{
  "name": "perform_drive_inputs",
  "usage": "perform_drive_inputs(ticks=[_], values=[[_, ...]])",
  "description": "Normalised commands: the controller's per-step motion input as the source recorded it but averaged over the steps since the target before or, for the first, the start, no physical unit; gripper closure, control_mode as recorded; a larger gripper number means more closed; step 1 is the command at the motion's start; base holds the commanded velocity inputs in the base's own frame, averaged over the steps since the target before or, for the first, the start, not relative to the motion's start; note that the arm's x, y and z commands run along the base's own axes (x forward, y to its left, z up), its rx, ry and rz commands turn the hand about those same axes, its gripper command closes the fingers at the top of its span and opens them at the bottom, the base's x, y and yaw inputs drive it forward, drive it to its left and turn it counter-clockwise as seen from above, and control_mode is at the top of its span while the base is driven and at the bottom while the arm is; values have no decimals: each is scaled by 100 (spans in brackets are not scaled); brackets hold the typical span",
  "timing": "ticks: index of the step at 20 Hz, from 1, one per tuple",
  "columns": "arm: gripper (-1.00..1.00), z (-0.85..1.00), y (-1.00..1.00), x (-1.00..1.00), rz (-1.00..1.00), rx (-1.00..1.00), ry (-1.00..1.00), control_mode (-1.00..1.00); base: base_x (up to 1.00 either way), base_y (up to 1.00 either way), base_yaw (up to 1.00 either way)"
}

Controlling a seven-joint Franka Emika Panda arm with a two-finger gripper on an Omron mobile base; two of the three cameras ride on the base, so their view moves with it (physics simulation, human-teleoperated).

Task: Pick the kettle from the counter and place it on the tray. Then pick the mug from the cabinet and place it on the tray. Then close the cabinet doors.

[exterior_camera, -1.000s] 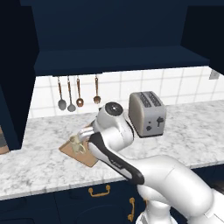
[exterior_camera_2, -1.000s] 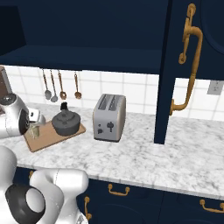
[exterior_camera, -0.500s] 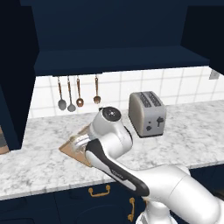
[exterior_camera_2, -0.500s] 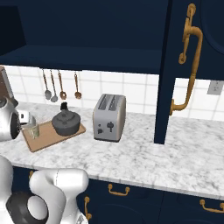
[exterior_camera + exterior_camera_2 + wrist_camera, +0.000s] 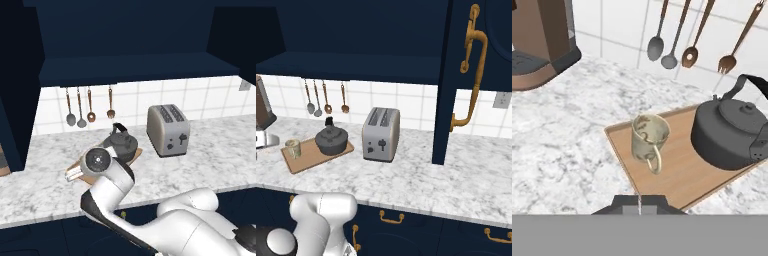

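The tray (image 5: 677, 175) lies on the counter (image 5: 421, 180), and everything else is placed here against it. On the tray stands the kettle (image 5: 729, 132), dark grey, upright, with its arched black handle over the lid, filling the end of the board nearer the toaster (image 5: 381, 134). The mug (image 5: 649, 135) stands upright on the tray's other end, apart from the kettle, its handle turned toward the hand camera. In the right base view the mug (image 5: 293, 148) and kettle (image 5: 332, 140) sit on the tray (image 5: 311, 156) the same way, with the toaster just beside the tray's kettle end, on bare stone.

Behind the tray, four utensils (image 5: 684, 50) hang on the tiled wall. Off the mug end of the tray stands a brown coffee machine (image 5: 542, 40) on the counter.

The gripper's fingertips are not clearly visible in the hand view, so I cannot tell whether the pincer is apart or together; it holds nothing that shows, and the mug stands free.

Above the tray the cabinet (image 5: 361, 35) is dark inside, and one cabinet door (image 5: 476, 75) stands open past the toaster, with its brass handle (image 5: 472, 75) facing out.
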Motion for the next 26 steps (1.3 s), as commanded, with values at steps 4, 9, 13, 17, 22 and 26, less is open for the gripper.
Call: perform_drive_inputs(ticks=[4, 9, 13, 17, 22, 26], values=[[100, 26, 41, -36, -6, -14, -16, -100, 0, 0, 0], [100, -1, 19, -6, 0, -22, -43, -100, 0, 0, 0], [100, 53, 31, -21, -3, -13, -27, -100, 0, 0, 0], [100, 27, 41, -10, -7, -5, -11, -100, 0, 0, 0], [100, 0, 1, 0, 0, 0, 0, -100, 0, 0, 0], [100, 13, 5, 0, 0, -16, -8, -100, 0, 0, 0]])
